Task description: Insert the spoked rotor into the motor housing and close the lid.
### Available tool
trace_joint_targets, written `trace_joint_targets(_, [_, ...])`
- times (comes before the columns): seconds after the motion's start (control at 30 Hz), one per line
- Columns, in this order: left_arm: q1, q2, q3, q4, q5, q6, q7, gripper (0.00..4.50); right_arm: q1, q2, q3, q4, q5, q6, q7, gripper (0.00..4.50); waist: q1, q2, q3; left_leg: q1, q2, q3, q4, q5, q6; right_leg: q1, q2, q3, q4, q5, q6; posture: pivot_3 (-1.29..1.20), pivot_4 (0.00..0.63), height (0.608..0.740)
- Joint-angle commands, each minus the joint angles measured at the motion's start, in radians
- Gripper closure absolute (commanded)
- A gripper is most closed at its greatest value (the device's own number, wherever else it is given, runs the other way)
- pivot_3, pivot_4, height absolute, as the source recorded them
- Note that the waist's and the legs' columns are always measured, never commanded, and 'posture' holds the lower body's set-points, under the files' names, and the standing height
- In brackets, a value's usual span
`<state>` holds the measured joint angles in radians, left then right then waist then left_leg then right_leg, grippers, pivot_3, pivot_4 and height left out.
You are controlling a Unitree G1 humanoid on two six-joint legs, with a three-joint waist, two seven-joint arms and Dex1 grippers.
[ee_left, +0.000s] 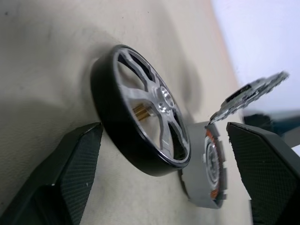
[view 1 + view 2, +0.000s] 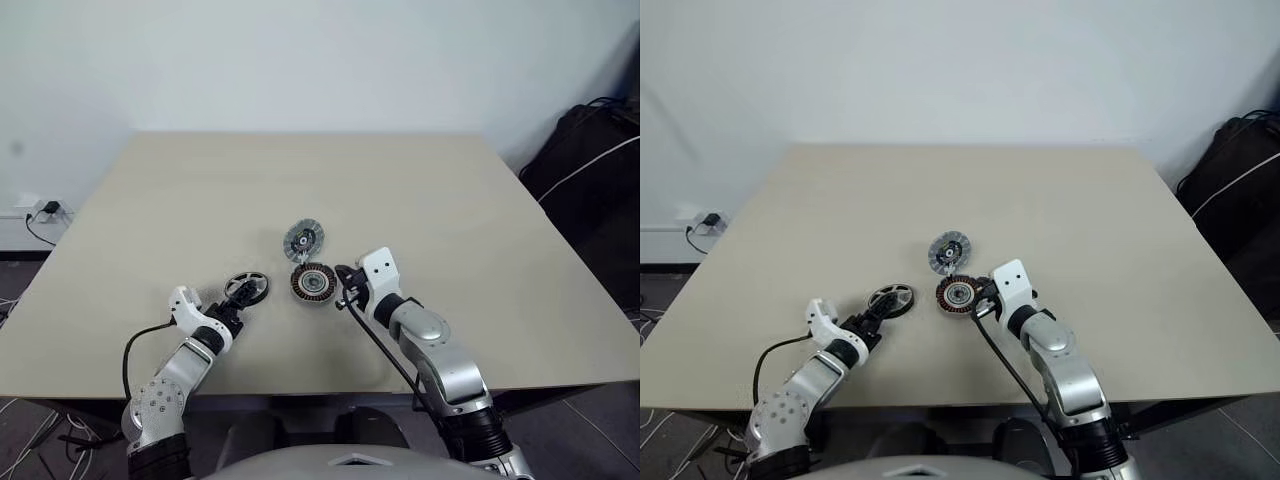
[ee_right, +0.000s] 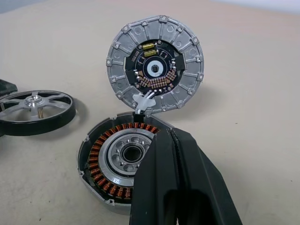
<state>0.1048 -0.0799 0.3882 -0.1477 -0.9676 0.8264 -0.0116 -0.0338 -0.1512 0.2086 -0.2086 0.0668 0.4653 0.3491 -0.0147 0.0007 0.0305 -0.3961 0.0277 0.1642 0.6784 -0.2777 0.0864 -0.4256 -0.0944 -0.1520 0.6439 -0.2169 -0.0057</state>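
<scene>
On my left, the left gripper (image 2: 238,297) has its two black fingers spread wide, one on each side of the spoked rotor (image 2: 246,286), a flat silver metal wheel with a thin dark outer rim, lying flat on the beige table (image 2: 480,210). From the wrist camera the near finger (image 1: 70,173) sits just off the rim and the other stands well clear, so I judge nothing is gripped yet. To do this pick well, I would centre the rim between the pads, close on the dark band and not the spokes, and lift level so the wheel drops squarely over the centre later.

Moving right, the motor housing (image 2: 313,283), a short round dark metal cup with copper-coloured windings around a silvery hub, sits near the rotor. Its lid (image 2: 303,240), a round silver-grey ribbed disc, stands propped up at the far edge of the cup, seemingly joined to it by thin wires, though I can't be sure.

Furthest right, the right gripper (image 2: 341,285) has its fingers pressed together at the housing's right-hand rim, probably steadying it
</scene>
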Motion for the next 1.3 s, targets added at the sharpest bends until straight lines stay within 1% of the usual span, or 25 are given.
trace_joint_targets(0.03, [0.005,-0.083,-0.017,0.021,-0.068,0.007,0.012,0.9,-0.021,0.005,-0.004,-0.02,0.008,-0.011,-0.003,4.5,0.001,0.0,0.0,0.0,0.0,0.0,0.0,0.0,0.0,0.0,0.0,0.0,0.0,0.0,0.0,0.0,0.0,0.74])
trace_joint_targets(0.07, [0.007,-0.084,-0.022,0.023,-0.077,0.005,0.015,1.19,-0.022,0.005,-0.005,-0.019,0.008,-0.011,-0.003,4.5,0.002,0.0,0.0,0.0,0.0,0.0,0.001,0.0,0.001,0.0,0.0,0.0,0.0,0.0,0.0,0.0,0.0,0.74])
trace_joint_targets(0.13, [0.01,-0.08,-0.029,0.031,-0.089,0.001,0.023,1.92,-0.022,0.005,-0.006,-0.019,0.008,-0.01,-0.003,4.5,0.002,-0.001,0.0,-0.001,0.0,0.0,0.002,-0.001,0.001,0.0,0.0,0.0,0.0,0.001,0.001,0.0,0.0,0.74])
trace_joint_targets(0.3, [0.017,-0.07,-0.038,0.041,-0.106,-0.011,0.036,3.6,-0.025,0.0,-0.009,-0.017,0.005,-0.01,-0.003,4.5,0.002,-0.001,0.0,-0.001,0.0,0.0,0.002,-0.001,0.001,0.0,0.0,0.0,0.0,0.001,0.001,0.0,0.0,0.74])
trace_joint_targets(0.33, [0.018,-0.067,-0.039,0.043,-0.109,-0.016,0.039,3.9,-0.025,0.0,-0.009,-0.016,0.005,-0.01,-0.003,4.5,0.001,-0.001,0.0,-0.001,0.0,0.0,0.002,-0.001,0.001,0.0,0.0,0.0,0.0,0.001,0.001,0.0,0.0,0.74])
trace_joint_targets(0.37, [0.02,-0.063,-0.04,0.043,-0.113,-0.022,0.043,4.07,-0.025,-0.001,-0.009,-0.016,0.004,-0.01,-0.004,4.5,0.001,0.0,-0.001,-0.001,0.0,0.0,0.002,-0.001,0.001,0.0,0.0,0.0,0.0,0.001,0.001,0.0,0.0,0.74])
trace_joint_targets(0.47, [0.025,-0.056,-0.043,0.042,-0.111,-0.043,0.053,4.08,-0.024,-0.003,-0.009,-0.016,0.003,-0.011,-0.004,4.5,0.001,-0.001,-0.001,-0.001,0.0,0.0,0.002,-0.001,0.001,0.0,0.0,0.0,0.0,0.001,0.001,0.0,0.0,0.74])
trace_joint_targets(0.57, [0.029,-0.062,-0.035,0.028,-0.082,-0.131,0.025,4.08,-0.021,-0.003,-0.007,-0.017,0.002,-0.011,-0.005,4.5,0.0,-0.001,-0.001,-0.001,0.0,0.0,0.002,-0.001,0.001,0.0,0.0,0.0,0.0,0.001,0.001,0.0,0.0,0.74])
trace_joint_targets(0.67, [0.029,-0.071,-0.045,-0.014,-0.044,-0.273,-0.067,4.08,-0.019,-0.004,-0.006,-0.018,0.0,-0.012,-0.005,4.5,-0.005,-0.001,-0.001,-0.001,0.0,0.0,0.002,-0.001,0.001,-0.001,0.0,0.0,0.0,0.001,0.001,0.0,0.0,0.74])
trace_joint_targets(0.73, [0.023,-0.081,-0.055,-0.047,-0.061,-0.333,-0.125,4.08,-0.018,-0.005,-0.005,-0.017,0.0,-0.012,-0.005,4.5,-0.003,-0.002,0.0,-0.002,0.0,0.0,0.001,-0.001,0.001,-0.001,0.0,0.0,0.0,0.0,0.0,0.0,0.0,0.74])
trace_joint_targets(0.83, [0.014,-0.073,-0.091,-0.074,-0.114,-0.331,-0.18,4.08,-0.02,-0.005,-0.005,-0.014,0.001,-0.013,-0.005,4.5,0.002,-0.002,0.0,-0.004,0.0,-0.001,0.001,-0.001,0.001,-0.003,-0.001,0.0,-0.001,0.001,0.0,0.0,0.0,0.74])
trace_joint_targets(1.0, [-0.027,-0.027,-0.187,-0.077,-0.183,-0.24,-0.277,4.08,-0.021,-0.009,-0.018,-0.017,0.009,-0.009,-0.002,4.5,0.003,-0.002,0.0,-0.005,-0.001,0.0,0.002,-0.002,0.002,-0.002,-0.001,0.0,-0.002,0.001,0.001,0.0,0.0,0.74])
trace_joint_targets(1.1, [-0.067,-0.006,-0.24,-0.043,-0.185,-0.192,-0.3,4.08,-0.013,-0.021,-0.028,-0.024,0.009,-0.006,-0.002,4.5,0.002,-0.002,0.0,-0.005,-0.001,0.0,0.003,-0.002,0.003,-0.002,0.0,0.0,-0.001,0.001,0.002,0.0,0.0,0.74])
trace_joint_targets(1.2, [-0.102,0.018,-0.291,-0.009,-0.158,-0.144,-0.314,4.08,0.002,-0.032,-0.04,-0.031,0.012,-0.002,-0.003,4.5,0.002,-0.002,0.0,-0.005,0.0,0.0,0.003,-0.001,0.002,-0.002,0.001,0.0,-0.001,0.001,0.002,0.0,0.0,0.74])
trace_joint_targets(1.3, [-0.144,0.015,-0.32,0.068,-0.133,-0.095,-0.298,4.08,0.039,-0.046,-0.058,-0.052,0.013,0.005,-0.01,4.5,0.002,-0.002,0.0,-0.005,0.0,0.0,0.003,-0.001,0.003,-0.002,0.001,0.0,-0.001,0.001,0.001,0.0,0.0,0.74])
